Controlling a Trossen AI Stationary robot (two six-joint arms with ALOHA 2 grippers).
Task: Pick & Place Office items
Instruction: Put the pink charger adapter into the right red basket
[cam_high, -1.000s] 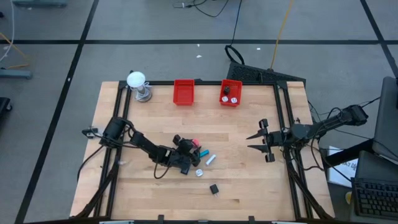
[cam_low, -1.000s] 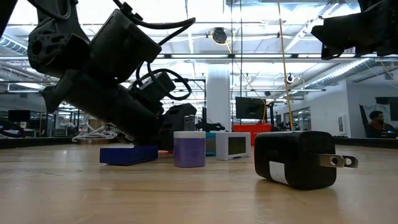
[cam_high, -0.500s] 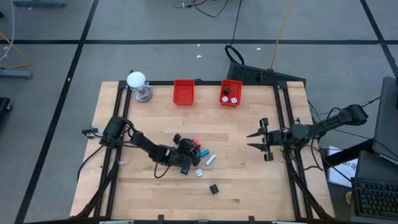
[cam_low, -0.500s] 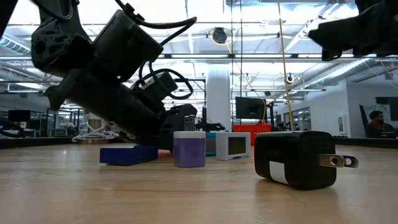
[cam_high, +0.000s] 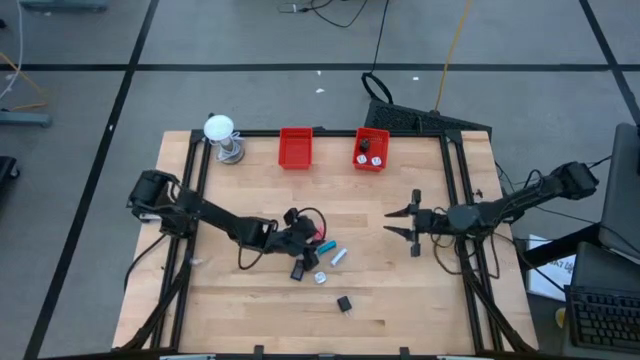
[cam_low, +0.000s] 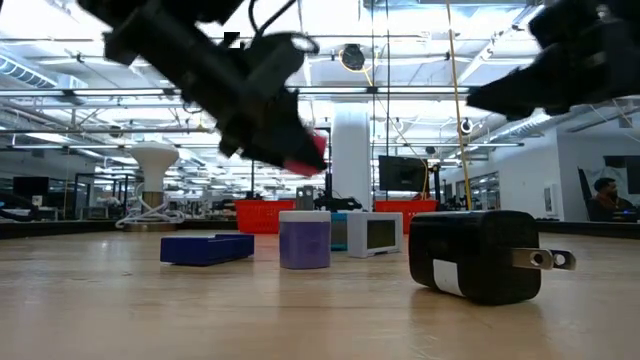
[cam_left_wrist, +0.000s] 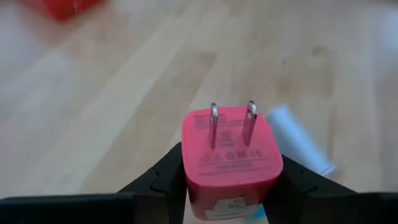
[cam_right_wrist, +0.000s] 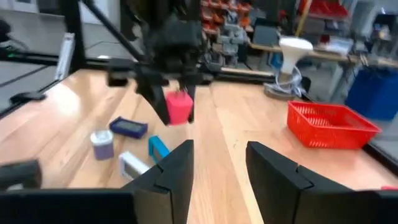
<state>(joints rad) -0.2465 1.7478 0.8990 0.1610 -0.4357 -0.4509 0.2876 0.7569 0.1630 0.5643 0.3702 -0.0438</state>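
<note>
L arm stretched low across table toward centre, wrist near mid-table; left gripper (cam_high: 318, 239) lifted off the wood, fingers (cam_left_wrist: 163, 177) clamped on both sides of pink plug (cam_left_wrist: 231, 162), prongs pointing fwd. R arm reaches in from right edge; right gripper (cam_high: 403, 224) fingers spread apart, holding nothing, above table.

— Any writing you can read?
— Only fine print on the prong face of the pink plug adapter (cam_left_wrist: 231, 160), too small to make out.
— And the black plug adapter (cam_low: 478, 255)?
— A white label on it, blank as far as I can tell.
</note>
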